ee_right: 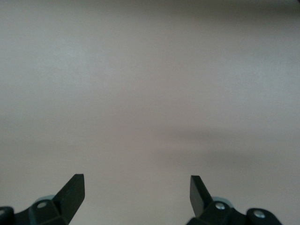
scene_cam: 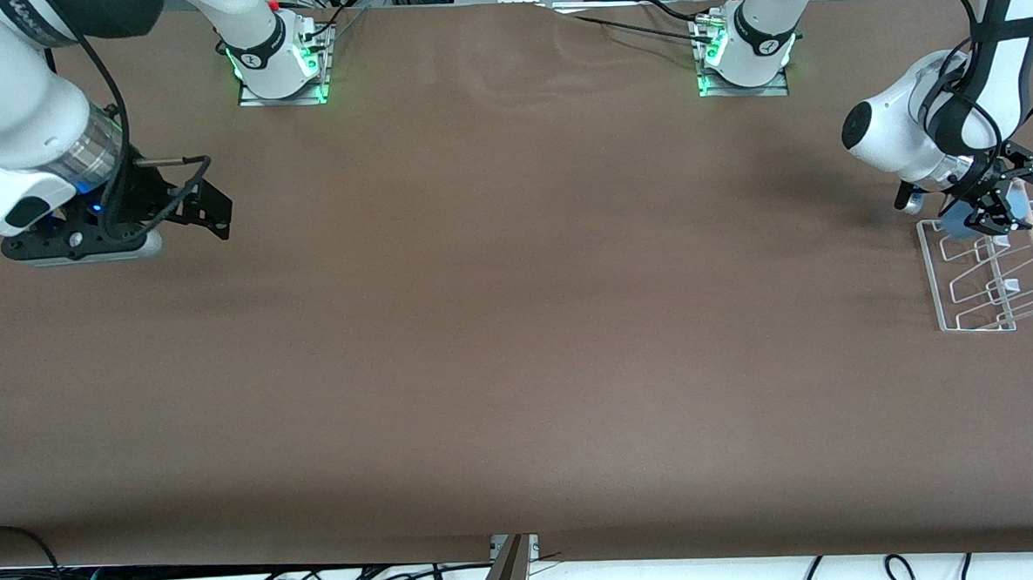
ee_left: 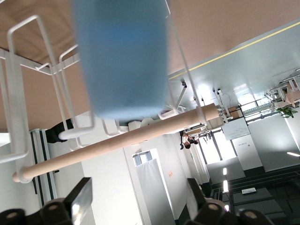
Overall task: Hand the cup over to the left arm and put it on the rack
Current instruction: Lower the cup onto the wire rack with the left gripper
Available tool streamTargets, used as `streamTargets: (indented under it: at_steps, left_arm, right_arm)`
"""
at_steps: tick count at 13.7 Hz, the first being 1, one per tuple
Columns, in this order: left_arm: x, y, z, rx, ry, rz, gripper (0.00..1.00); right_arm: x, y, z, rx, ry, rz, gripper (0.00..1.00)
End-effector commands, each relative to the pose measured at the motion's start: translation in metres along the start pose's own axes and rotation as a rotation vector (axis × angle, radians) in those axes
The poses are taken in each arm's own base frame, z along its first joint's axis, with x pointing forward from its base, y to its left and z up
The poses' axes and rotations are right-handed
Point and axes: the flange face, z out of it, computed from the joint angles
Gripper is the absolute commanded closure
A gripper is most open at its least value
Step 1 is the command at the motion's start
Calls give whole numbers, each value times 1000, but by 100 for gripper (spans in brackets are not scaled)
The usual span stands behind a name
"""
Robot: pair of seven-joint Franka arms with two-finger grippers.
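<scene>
**Cup at the rack, left fingers spread around it**

Light-blue cup (scene_cam: pixel 958 221) sits at the top end of the white wire rack (scene_cam: pixel 974 283), close to the surface's edge at the left arm's end. In the left wrist view the tumbler (ee_left: pixel 123 56) rests among the upright wire loops (ee_left: pixel 18 93), just beside the wooden rod (ee_left: pixel 117 143) that runs across them. The left gripper (scene_cam: pixel 997 208) hangs right at the cup, its black fingers (ee_left: pixel 77 199) spread wide and apart from the plastic. Whether the cup rests fully on the wires I cannot tell.

The right gripper (scene_cam: pixel 208 208) waits over the bare brown surface (scene_cam: pixel 501 325) near the right arm's end, fingers (ee_right: pixel 70 192) spread with nothing between them.
</scene>
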Motion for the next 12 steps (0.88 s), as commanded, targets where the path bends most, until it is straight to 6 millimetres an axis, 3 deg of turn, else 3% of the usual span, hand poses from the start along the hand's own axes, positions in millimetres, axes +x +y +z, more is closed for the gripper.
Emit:
streamTargets:
  at_steps: [1, 5, 9, 12]
  left_arm:
    - [-38, -10, -17, 4, -6, -106, 0]
    - [-133, -42, -57, -227, 116, -398, 0]
    - [-241, -55, -109, -383, 312, -676, 0]
    - [-293, -58, -144, -422, 626, -876, 0]
  right_arm:
    - [2, 6, 2, -15, -3, 18, 1]
    - [4, 8, 3, -48, 8, 2, 1]
    - [6, 15, 6, -39, 2, -16, 1]
    - [7, 23, 9, -31, -5, -1, 1]
